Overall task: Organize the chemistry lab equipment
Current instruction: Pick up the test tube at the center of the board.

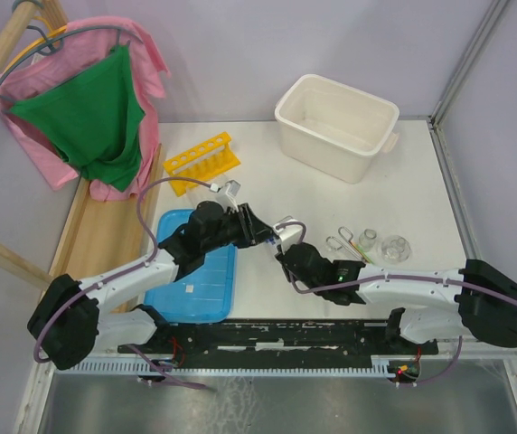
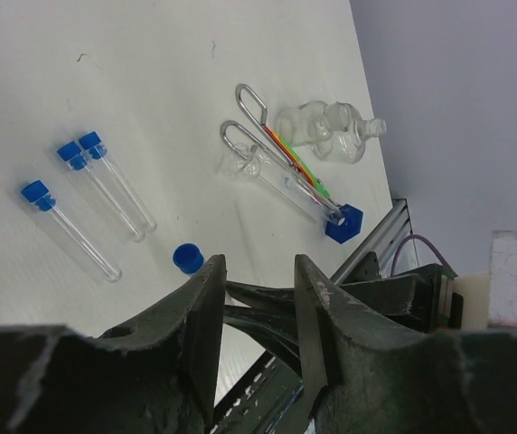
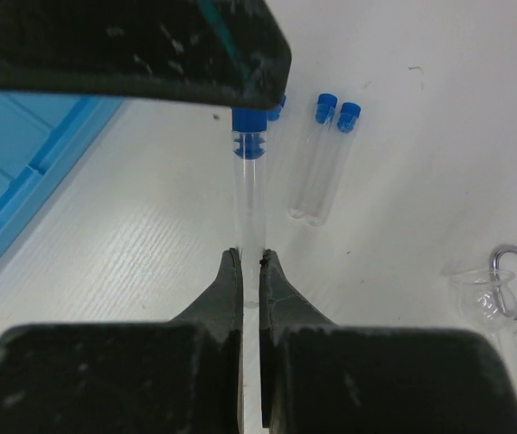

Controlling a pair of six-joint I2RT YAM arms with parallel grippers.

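My right gripper [image 3: 250, 258] is shut on the lower end of a clear blue-capped tube [image 3: 248, 181], held just above the table. Its cap [image 2: 186, 258] shows beside my left gripper [image 2: 257, 262], which is open and empty and hovers right over the cap end. In the top view the two grippers meet mid-table, left gripper [image 1: 263, 231] and right gripper [image 1: 283, 237]. Three more capped tubes [image 2: 105, 185] lie on the table. The tongs [image 2: 254, 117], thin coloured rods [image 2: 299, 167] and glass flasks [image 2: 326, 127] lie together to the right. The yellow rack [image 1: 202, 161] stands at the back left.
A large white tub [image 1: 335, 122] stands at the back right. A flat blue lid [image 1: 191, 271] lies under my left arm. Pink and green clothes [image 1: 87, 108] hang at the far left above a wooden board [image 1: 105, 235]. A measuring cylinder with a blue foot [image 2: 344, 221] lies by the tongs.
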